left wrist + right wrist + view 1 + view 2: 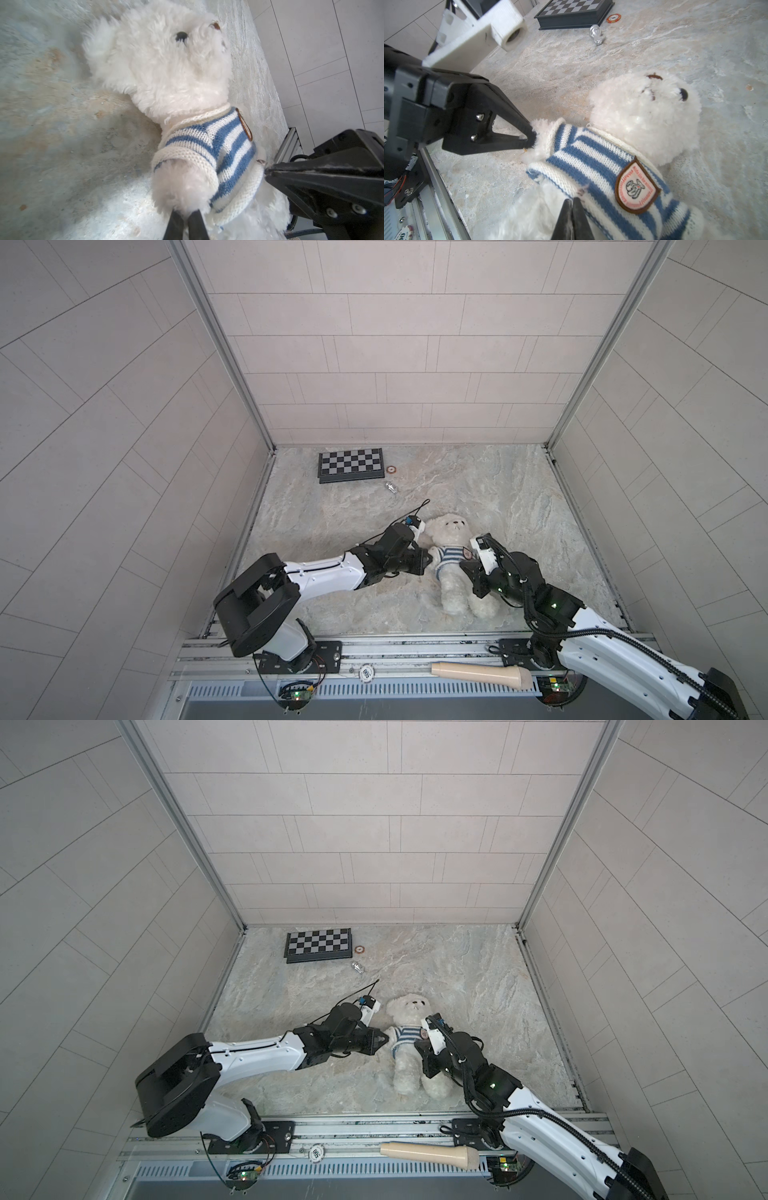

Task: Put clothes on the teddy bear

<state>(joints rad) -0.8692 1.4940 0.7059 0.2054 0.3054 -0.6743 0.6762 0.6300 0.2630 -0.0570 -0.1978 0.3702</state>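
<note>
Fluffy white plush teddy bear (pixel 451 531) lies on its back near the front of the marbled grey worktop (pixel 498 489), wearing a blue-and-white striped knitted sweater (pixel 591 158) with a brown-edged badge (pixel 636 189). Left fingers (pixel 515 120) are pinched closed on its paw fur; right fingers (pixel 301 166) are closed on the sweater hem.

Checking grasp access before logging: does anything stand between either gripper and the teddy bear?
Nothing visible does. The left gripper is shut on a paw of the teddy bear, poking from the sleeve of its striped sweater; the right gripper is shut on that sweater's bottom hem.
</note>
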